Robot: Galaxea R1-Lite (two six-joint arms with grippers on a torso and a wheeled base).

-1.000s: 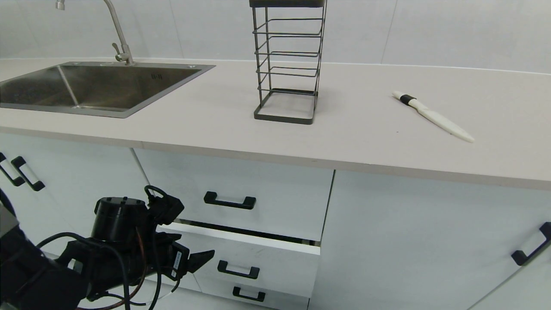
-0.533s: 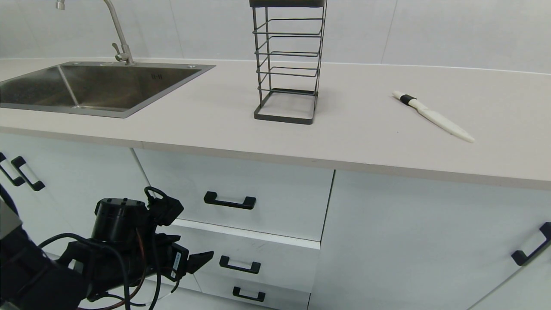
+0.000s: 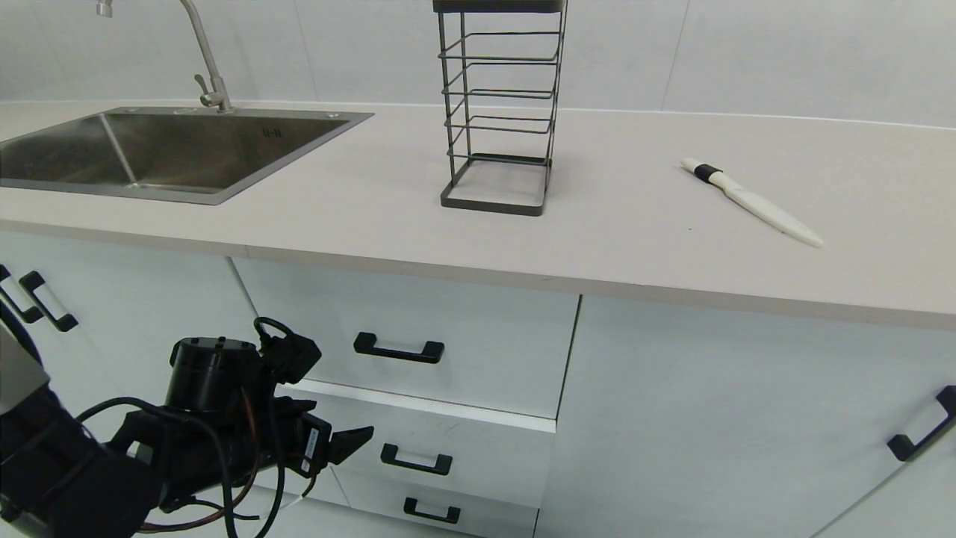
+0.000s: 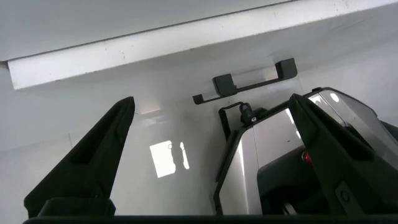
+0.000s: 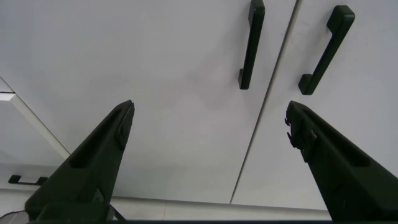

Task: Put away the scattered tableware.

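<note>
We list:
- One white utensil (image 3: 750, 202) with a black band. It lies flat on the counter (image 3: 373, 202) toward the right edge, well apart from the rack (image 3: 499, 112).
- One wire rack, upright at mid-counter.
- One sink (image 3: 187, 146) at the counter's left end.
- Left gripper (image 3: 351, 442), jaws apart and empty, low before the slightly open middle drawer (image 3: 485, 437). A drawer handle (image 4: 245, 81) lies ahead of it.
- Right gripper (image 5: 210, 109), jaws apart and empty, facing cabinet doors with upright handles (image 5: 250, 43).
</note>
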